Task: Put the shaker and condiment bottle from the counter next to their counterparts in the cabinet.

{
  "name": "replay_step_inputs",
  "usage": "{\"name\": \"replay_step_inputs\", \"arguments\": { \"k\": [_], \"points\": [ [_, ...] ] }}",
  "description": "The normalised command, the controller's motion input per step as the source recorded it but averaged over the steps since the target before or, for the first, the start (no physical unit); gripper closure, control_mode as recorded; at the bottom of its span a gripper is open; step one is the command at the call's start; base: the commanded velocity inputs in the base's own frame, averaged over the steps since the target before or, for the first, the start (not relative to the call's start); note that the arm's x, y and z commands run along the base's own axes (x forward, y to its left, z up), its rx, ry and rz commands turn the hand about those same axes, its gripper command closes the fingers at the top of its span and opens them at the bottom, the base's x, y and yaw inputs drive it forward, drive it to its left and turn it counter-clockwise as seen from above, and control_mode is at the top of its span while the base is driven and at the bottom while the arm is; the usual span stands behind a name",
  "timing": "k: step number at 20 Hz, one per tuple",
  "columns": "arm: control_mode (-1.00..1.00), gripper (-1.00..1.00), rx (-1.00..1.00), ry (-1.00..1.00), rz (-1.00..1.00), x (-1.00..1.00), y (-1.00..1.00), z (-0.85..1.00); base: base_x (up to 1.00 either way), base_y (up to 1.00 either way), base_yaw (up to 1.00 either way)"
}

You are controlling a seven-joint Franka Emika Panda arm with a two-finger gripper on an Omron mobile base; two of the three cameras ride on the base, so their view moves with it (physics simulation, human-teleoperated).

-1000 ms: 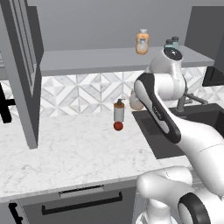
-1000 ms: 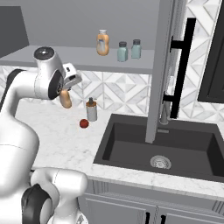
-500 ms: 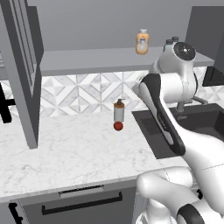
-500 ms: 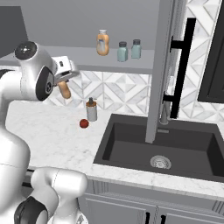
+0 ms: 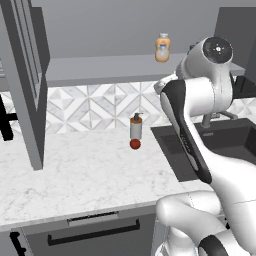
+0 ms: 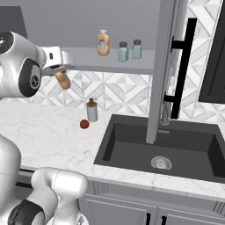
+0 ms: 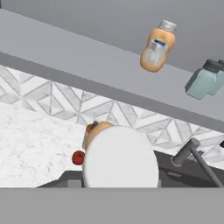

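My gripper [image 6: 58, 71] is shut on the orange condiment bottle [image 6: 63, 81], which hangs tilted in the air just below and left of the cabinet shelf [image 6: 83, 58]. In the hand view the bottle's pale cap [image 7: 120, 158] faces the camera. On the shelf stands its twin orange bottle [image 6: 103, 42] [image 5: 162, 48] [image 7: 156, 47]. To its right two teal-grey jars with dark caps [image 6: 123, 52] [image 6: 137, 49] [image 7: 202, 79] stand side by side; I cannot tell which is the shaker. The marble counter [image 6: 39, 127] [image 5: 75, 170] lies below.
A grey pump dispenser [image 6: 92, 110] [image 5: 135, 127] and a small red ball [image 6: 84, 124] [image 5: 134, 144] sit on the counter near the backsplash. A dark sink [image 6: 132, 143] with a faucet [image 6: 165, 115] lies to the right. Open cabinet doors [image 5: 25, 75] [image 6: 165, 66] flank the shelf.
The arm has risen, lifting the orange bottle from above the counter to just under the shelf. Nothing on the shelf or counter has moved.
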Motion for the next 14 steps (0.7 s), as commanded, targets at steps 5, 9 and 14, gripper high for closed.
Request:
{"name": "replay_step_inputs", "arguments": {
  "k": [5, 9, 14],
  "points": [
    [-1.0, 1.0, 0.07, -0.07, -0.1, -0.03, 0.0, 0.45, 0.0, 0.0, 0.0],
    [-1.0, 1.0, 0.04, -0.18, -0.01, 0.0, 0.0, 0.33, 0.0, 0.0, 0.0],
    [-1.0, 1.0, 0.0, -0.22, 0.0, 0.0, 0.0, 0.12, 0.0, 0.0, 0.0]
  ]
}}
